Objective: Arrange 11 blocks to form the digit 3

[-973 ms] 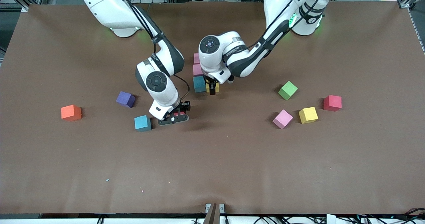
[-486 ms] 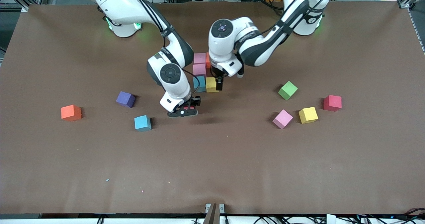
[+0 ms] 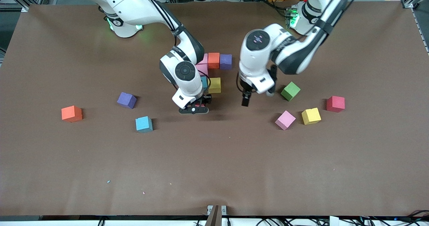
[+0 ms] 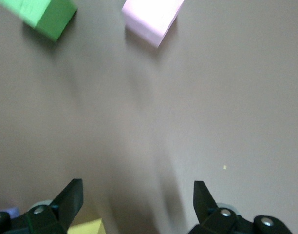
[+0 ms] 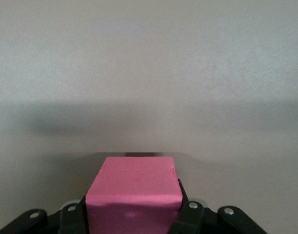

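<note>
Front view: right claw up over bare brown surface, just in front of the growing figure, clenched on a pink block that barely peeks out between the black fingers. Left claw in the air over bare surface between the figure and the green block, released, nothing in it.

The figure itself at mid-surface, partly hidden by the right arm: orange block and purple block touching in the row farthest from the camera, a pink block beside them and mostly covered, a sliver of cyan block next to a yellow block nearer the camera.

Loose pieces toward the right arm's end: another orange block, another purple block, another cyan block, all well apart. Toward the left arm's end: the tilted green one, a red block, a second yellow block and a loose pink block just beside it.

Left wrist view: two black fingers spread wide, bare surface and a corner of a yellow block between them; green block and pink block farther off, apart from each other.

Right wrist view: pink block gripped squarely between the fingers, plain surface below it.
</note>
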`<state>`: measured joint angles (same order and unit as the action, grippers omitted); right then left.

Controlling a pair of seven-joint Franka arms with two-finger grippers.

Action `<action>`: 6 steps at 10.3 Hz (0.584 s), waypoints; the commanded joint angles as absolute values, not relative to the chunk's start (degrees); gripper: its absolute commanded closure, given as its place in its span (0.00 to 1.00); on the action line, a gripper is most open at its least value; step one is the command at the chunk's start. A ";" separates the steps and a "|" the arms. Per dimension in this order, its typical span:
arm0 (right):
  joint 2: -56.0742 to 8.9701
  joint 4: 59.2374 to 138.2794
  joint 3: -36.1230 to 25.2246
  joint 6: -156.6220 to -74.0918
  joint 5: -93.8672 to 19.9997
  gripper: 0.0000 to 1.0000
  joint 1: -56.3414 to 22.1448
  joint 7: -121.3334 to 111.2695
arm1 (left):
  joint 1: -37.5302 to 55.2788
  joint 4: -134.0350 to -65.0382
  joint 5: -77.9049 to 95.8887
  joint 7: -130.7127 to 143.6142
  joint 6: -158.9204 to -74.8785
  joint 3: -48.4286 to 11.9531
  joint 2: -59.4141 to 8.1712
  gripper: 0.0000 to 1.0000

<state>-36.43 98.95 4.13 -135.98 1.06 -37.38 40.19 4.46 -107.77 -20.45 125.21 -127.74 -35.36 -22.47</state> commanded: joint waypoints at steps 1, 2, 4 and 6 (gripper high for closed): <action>-37.53 97.73 4.04 -136.05 0.79 0.76 -38.49 41.31 | -1.03 -109.95 -20.66 111.70 -126.66 -36.39 -21.62 0.00; -37.62 97.91 4.04 -136.14 0.18 0.76 -38.84 41.31 | -3.23 -109.95 -19.70 105.36 -126.39 -36.30 -21.97 0.00; -37.79 98.43 4.04 -136.06 -0.35 0.76 -38.94 41.31 | -7.72 -109.95 -19.42 94.88 -126.30 -36.39 -23.02 0.00; -37.79 99.66 4.04 -136.06 -0.26 0.76 -38.94 41.31 | -12.28 -109.95 -19.25 86.27 -126.30 -36.39 -24.25 0.00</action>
